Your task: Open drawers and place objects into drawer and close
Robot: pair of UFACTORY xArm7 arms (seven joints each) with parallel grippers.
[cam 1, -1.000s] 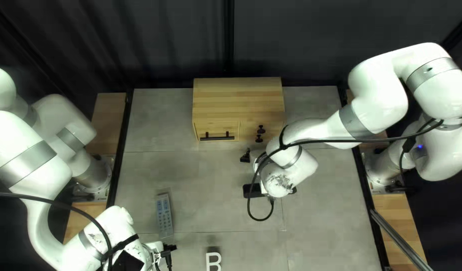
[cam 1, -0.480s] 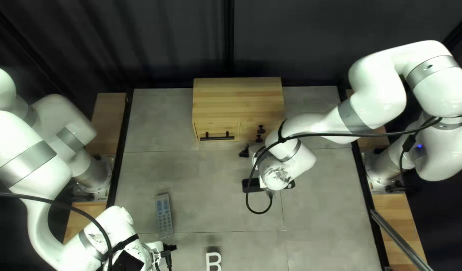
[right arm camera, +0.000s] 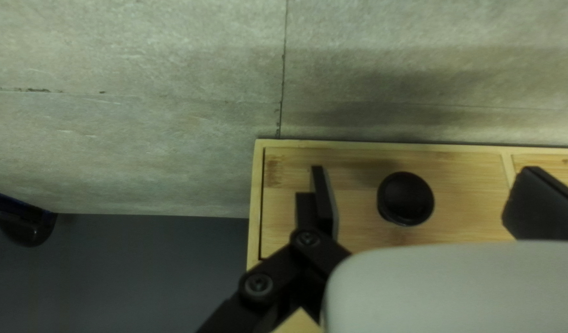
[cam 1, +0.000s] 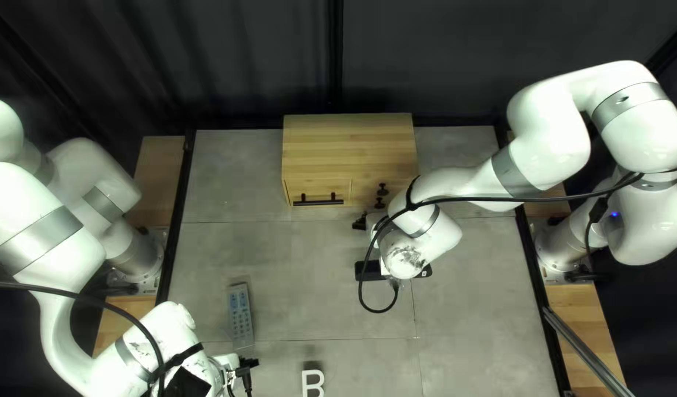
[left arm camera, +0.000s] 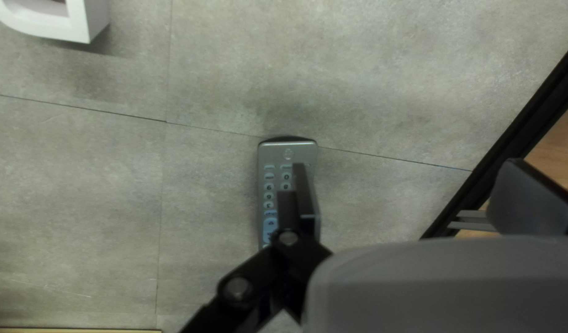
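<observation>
Remote [cam 1: 240, 316] left of letter [cam 1: 305, 384], both before cabinet [cam 1: 349, 140]

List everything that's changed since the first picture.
My right gripper has edged toward the pale wooden cabinet. It has taken hold of nothing: its open fingers stand either side of a round black knob, not touching it. My white left arm, the grey button-covered remote and the white letter-shaped block stayed put.

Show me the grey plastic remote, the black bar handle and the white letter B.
Grey remote [left arm camera: 269, 196]: left wrist view, keypad.
Black bar handle [cam 1: 318, 202]: top left view, bar's middle.
White letter B [cam 1: 305, 382]: top left view, straight stem.
</observation>
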